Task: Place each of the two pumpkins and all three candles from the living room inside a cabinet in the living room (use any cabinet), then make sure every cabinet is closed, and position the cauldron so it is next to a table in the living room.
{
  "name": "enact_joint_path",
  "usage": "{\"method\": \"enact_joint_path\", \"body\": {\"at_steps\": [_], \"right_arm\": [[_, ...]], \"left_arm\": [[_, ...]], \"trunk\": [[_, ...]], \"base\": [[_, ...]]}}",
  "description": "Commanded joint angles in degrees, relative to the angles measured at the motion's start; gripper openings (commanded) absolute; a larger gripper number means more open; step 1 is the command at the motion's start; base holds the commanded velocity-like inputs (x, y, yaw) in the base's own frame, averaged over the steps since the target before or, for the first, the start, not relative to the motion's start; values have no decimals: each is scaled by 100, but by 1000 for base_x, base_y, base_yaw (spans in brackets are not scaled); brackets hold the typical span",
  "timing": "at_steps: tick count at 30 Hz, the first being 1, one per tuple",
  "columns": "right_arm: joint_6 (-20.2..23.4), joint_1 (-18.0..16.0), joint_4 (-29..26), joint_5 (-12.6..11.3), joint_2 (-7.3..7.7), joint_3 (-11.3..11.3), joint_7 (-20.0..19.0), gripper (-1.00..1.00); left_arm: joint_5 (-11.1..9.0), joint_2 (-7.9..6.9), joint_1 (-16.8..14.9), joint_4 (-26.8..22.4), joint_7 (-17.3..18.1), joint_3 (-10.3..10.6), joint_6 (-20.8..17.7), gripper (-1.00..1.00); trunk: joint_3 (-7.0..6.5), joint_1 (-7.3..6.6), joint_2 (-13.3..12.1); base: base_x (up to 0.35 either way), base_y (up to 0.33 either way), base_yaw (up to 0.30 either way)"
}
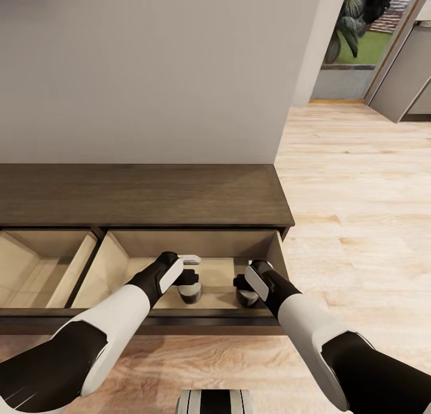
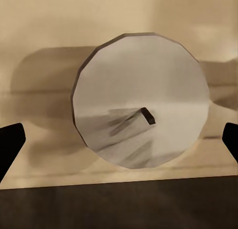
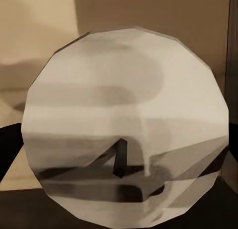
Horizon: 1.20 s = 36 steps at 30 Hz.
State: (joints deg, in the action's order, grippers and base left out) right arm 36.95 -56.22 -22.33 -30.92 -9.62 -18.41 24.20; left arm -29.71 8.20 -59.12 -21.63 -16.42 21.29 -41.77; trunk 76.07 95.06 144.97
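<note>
Two upright grey candles (image 1: 190,292) (image 1: 245,296) inside the cabinet's (image 1: 143,195) open right drawer

Dark-brown wood grain runs matt across the cabinet (image 1: 143,192) top, its open drawers lined in smooth pale beige board. The candles' (image 2: 141,112) tops look waxy, grey and softly dull. Pale floor planks (image 1: 359,210) carry a light satin sheen.

Drawer (image 1: 149,264) open above; candles (image 1: 190,292) mid-floor, perhaps free floor leftward
</note>
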Motion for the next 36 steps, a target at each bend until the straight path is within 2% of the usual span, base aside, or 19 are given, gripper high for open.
{"method": "enact_joint_path", "body": {"at_steps": [1,14,23,36], "right_arm": [[14,-3,-8,-66,10,-45,50,100],[36,-3,16,-112,76,-34,33,100],[42,-3,41,-113,199,-19,-324,100],[23,-3,33,-64,200,-62,-143,100]], "left_arm": [[-61,-4,-3,-8,-46,42,-15,100],[-61,-2,-3,-8,-41,42,-15,100],[-61,-2,-3,-8,-37,42,-22,100],[-61,-2,-3,-8,-37,42,-24,100]], "trunk": [[4,-1,2],[4,-1,2],[4,-1,2],[4,-1,2]], "base": [[0,0,0],[0,0,0],[0,0,0],[0,0,0]]}}
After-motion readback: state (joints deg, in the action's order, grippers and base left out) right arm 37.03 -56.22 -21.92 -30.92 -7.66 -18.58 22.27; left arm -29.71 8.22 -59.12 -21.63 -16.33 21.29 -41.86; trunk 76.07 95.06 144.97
